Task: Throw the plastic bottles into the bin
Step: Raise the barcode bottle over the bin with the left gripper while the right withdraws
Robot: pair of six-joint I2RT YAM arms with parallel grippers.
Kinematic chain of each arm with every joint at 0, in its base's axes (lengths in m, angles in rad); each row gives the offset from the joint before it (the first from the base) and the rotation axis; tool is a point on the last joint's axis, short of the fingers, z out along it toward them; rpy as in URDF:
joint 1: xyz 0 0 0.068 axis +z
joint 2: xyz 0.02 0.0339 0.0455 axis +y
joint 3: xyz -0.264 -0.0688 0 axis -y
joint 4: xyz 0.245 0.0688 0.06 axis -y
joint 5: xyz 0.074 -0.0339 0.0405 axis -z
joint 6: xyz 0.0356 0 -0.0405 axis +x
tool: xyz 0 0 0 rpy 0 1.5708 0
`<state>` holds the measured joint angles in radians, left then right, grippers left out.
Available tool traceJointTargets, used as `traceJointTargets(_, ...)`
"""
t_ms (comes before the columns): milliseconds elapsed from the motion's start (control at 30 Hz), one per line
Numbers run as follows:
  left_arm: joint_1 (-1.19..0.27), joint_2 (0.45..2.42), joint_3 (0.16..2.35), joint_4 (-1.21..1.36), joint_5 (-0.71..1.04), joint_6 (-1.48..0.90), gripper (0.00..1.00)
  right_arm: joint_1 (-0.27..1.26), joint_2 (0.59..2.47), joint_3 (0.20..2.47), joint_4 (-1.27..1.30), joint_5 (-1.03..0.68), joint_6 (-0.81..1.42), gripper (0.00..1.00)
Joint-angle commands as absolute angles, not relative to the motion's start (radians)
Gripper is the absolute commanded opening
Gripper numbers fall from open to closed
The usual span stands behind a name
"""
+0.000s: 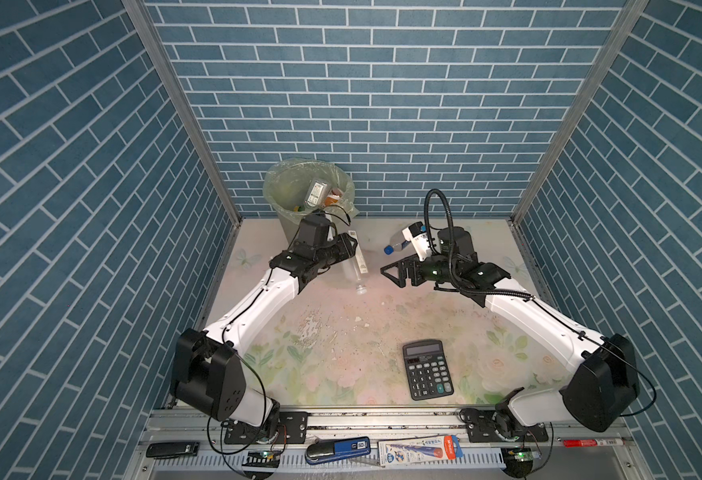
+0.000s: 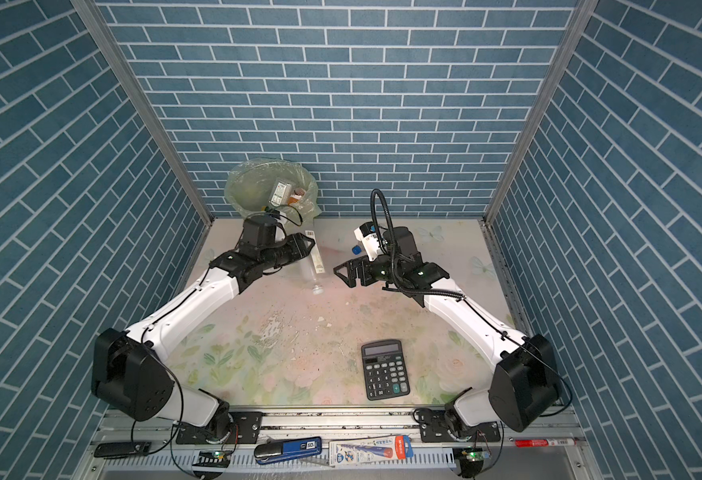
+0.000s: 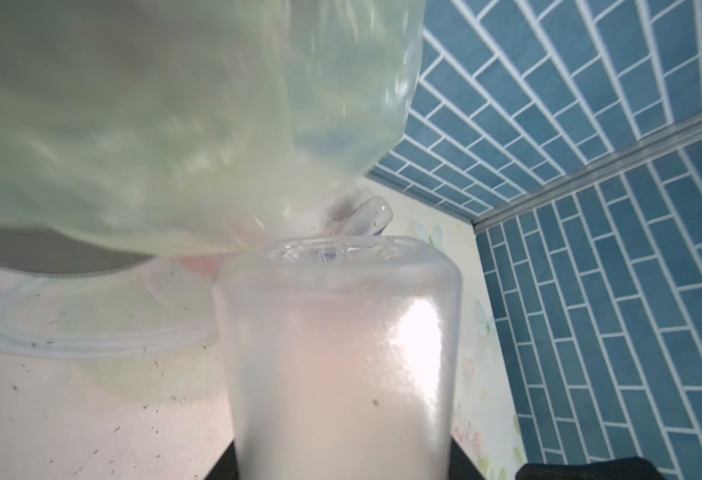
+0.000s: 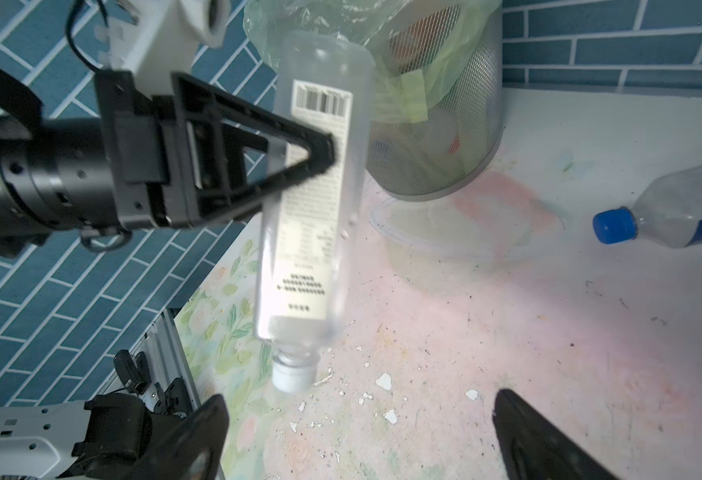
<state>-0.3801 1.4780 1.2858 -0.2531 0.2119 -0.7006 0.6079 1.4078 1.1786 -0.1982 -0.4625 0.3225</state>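
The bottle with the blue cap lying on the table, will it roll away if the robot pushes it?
Probably yes: the blue-capped bottle is round and lies on its side on the flat table, so a sideways nudge should roll it. It looks clear and empty, so likely light. Its cap is on, so it may squash less.

Soft, even overhead light is keeping the pale floral bench (image 1: 382, 303) bright in both top views, with faint shadows lying under the arms in front of the round grey-green bin lined with a pale green plastic bag (image 1: 270, 189). The blue brick-patterned walls (image 1: 70, 166) are bowing toward the frame edges. In the left wrist view the bin's bag is smearing into blur, and the clear cylindrical plastic bottle (image 3: 341, 353) just beside the bin is sitting out of focus, catching white glare.
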Motion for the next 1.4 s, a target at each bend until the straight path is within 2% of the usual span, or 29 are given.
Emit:
traceJointTargets(0, -0.304, 1.433, 1.362, -0.353, 0.274, -0.716, 0.55, 0.611, 1.386, 1.197, -0.214, -0.388, 0.258, 0.99)
traceJointTargets(300, -0.111, 1.482, 1.629, -0.409, 0.4, -0.761, 0.54, 0.666, 1.481, 1.421, -0.224, -0.339, 0.175, 0.99)
traceJointTargets(567, -0.002, 1.557, 1.785, -0.293, 0.455, -0.911, 0.54, 0.7, 1.598, 1.636, -0.237, -0.346, 0.141, 0.99)
traceJointTargets(733, 0.043, 1.661, 1.988, -0.202, 0.474, -1.03, 0.54, 0.712, 1.638, 1.668, -0.222, -0.359, 0.153, 0.99)
traceJointTargets(933, 0.051, 1.818, 2.314, -0.219, 0.46, -1.089, 0.54, 0.716, 1.649, 1.658, -0.222, -0.352, 0.153, 0.99)
traceJointTargets(1033, 0.051, 1.882, 2.405, -0.199, 0.459, -1.135, 0.54, 0.716, 1.654, 1.655, -0.225, -0.347, 0.149, 0.99)
traceJointTargets(1233, 0.048, 1.925, 2.31, -0.134, 0.461, -1.168, 0.55, 0.716, 1.656, 1.643, -0.225, -0.343, 0.142, 0.99)
traceJointTargets(1367, 0.049, 1.929, 2.136, -0.099, 0.468, -1.182, 0.75, 0.716, 1.66, 1.635, -0.229, -0.346, 0.138, 0.99)
